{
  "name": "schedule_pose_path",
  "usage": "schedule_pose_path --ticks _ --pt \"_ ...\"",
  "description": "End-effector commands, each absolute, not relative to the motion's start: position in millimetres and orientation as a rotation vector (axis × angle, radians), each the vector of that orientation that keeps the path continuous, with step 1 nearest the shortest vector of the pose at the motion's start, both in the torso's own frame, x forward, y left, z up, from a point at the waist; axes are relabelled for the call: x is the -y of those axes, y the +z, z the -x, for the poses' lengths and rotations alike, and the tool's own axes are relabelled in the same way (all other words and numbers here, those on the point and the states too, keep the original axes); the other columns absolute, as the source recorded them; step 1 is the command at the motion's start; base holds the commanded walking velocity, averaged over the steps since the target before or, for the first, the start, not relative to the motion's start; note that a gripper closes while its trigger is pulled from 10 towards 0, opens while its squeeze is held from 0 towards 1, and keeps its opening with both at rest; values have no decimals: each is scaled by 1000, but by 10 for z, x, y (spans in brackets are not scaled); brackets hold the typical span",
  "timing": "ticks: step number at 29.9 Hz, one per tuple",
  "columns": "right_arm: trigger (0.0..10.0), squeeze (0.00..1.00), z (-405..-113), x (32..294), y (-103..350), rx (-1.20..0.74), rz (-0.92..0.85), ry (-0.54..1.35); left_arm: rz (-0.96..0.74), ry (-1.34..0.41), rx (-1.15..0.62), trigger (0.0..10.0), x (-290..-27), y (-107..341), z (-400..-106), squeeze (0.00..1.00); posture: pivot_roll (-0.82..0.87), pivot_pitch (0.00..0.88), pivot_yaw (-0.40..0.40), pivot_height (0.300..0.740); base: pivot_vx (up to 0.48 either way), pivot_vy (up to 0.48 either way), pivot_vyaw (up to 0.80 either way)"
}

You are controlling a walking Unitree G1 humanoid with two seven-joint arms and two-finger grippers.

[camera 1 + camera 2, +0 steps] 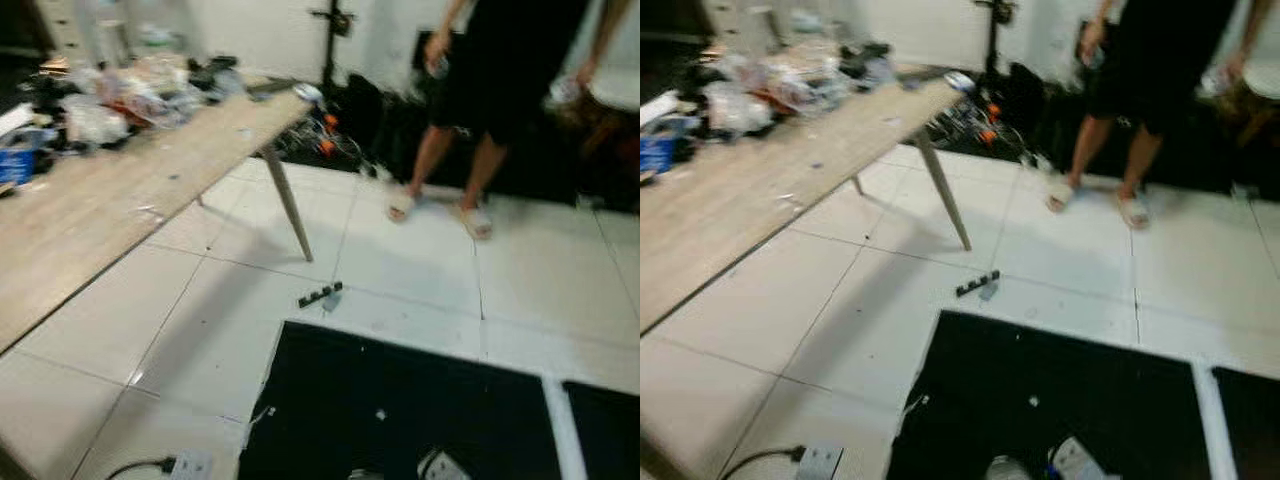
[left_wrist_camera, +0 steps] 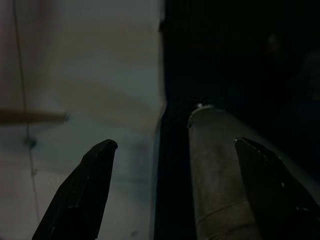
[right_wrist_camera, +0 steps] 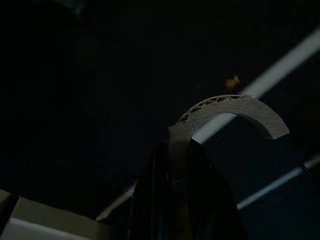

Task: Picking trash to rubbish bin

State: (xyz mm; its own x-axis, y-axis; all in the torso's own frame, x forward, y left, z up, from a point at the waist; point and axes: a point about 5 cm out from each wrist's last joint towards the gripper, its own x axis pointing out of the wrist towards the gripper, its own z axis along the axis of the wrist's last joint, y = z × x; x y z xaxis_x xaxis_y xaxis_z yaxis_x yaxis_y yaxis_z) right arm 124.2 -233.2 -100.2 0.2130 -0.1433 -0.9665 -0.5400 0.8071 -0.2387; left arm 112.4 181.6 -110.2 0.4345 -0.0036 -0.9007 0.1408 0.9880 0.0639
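In the right wrist view my right gripper is shut on one end of a grey curved strip with a lattice edge, held over a dark floor. In the left wrist view my left gripper stands open. A grey cylinder with a small cap lies between its fingers, close to one finger and well apart from the other. On the floor tiles just in front of the table leg lies a small black piece with a bit of clear scrap beside it. The eye views are blurred.
A long wooden table runs along the left, its far end piled with bags and clutter. A person in black stands at the back right. Black mats cover the near floor. A power strip lies at the bottom left.
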Motion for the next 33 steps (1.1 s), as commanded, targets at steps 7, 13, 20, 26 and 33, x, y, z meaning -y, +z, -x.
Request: schedule_pose_path --ticks 7,13,20,26,33 --pt "10000 0 -1205 2280 -1025 -1358 598 312 -133 -79 -1156 10000 -1843 -1130 -1016 0 -39 47 17 740 0 0 -775" --pt "10000 0 -1210 2277 -1024 -1356 601 315 -131 -80 -1154 10000 -1836 -1129 -1026 0 -39 45 15 740 0 0 -775" --pt "10000 0 -1215 2262 -1026 -1354 604 321 -128 -80 -1151 10000 -1827 -1126 -1039 0 -40 43 13 740 0 0 -775" --pt "10000 0 -1224 2267 -1022 -1354 609 323 -126 -81 -1150 10000 -1827 -1125 -1044 0 -42 40 10 740 0 0 -775" --pt "10000 0 -1243 2279 -1014 -1350 615 325 -122 -85 -1146 10000 -1819 -1122 -1057 0 -45 33 7 740 0 0 -775"
